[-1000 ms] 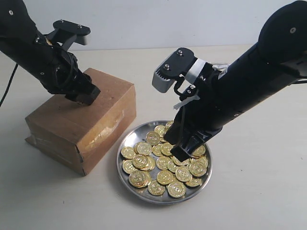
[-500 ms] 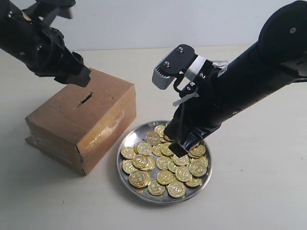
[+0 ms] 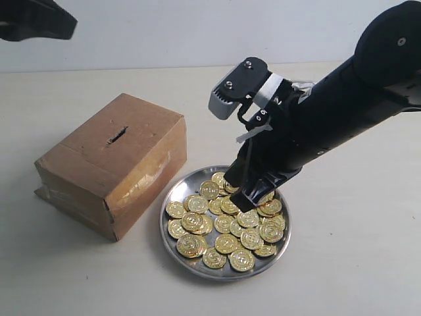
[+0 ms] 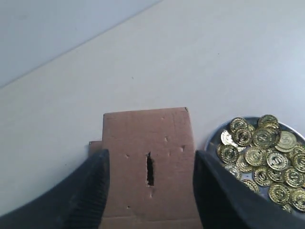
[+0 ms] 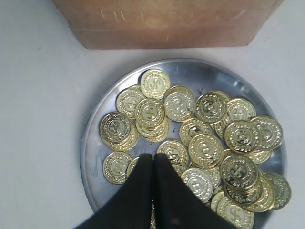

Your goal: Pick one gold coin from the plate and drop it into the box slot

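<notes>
Over the plate (image 3: 179, 189), on the right half of the surface (image 3: 342, 263), the right gripper (image 3: 247, 197) hangs with its fingers pressed together. Its tips are some way above the heap of gold coins (image 3: 223, 230), near the plate's middle. The right wrist view shows a thin gold glint in the seam between the fingers, too small to say whether a coin is pinched there. The box (image 3: 112, 164) sits just beside the plate, with a strip of bare surface between them, and the slot (image 3: 117, 136) in its top face is uncovered. The left gripper (image 4: 149, 157) is about half open and empty, well above the box, with the slot showing between its fingers. The step in hand is judged to be getting a single coin up from the heap. If nothing is held, the fingers probably need to part only a little and come down astride one coin that lies tilted on top of its neighbours. Its raised edge gives the fingers something to bite on. Closing gently and lifting straight up should keep overlapping coins from sliding over the shallow rim. The carry to the slot would go best with the coin held edge-down, in line with the slit.
</notes>
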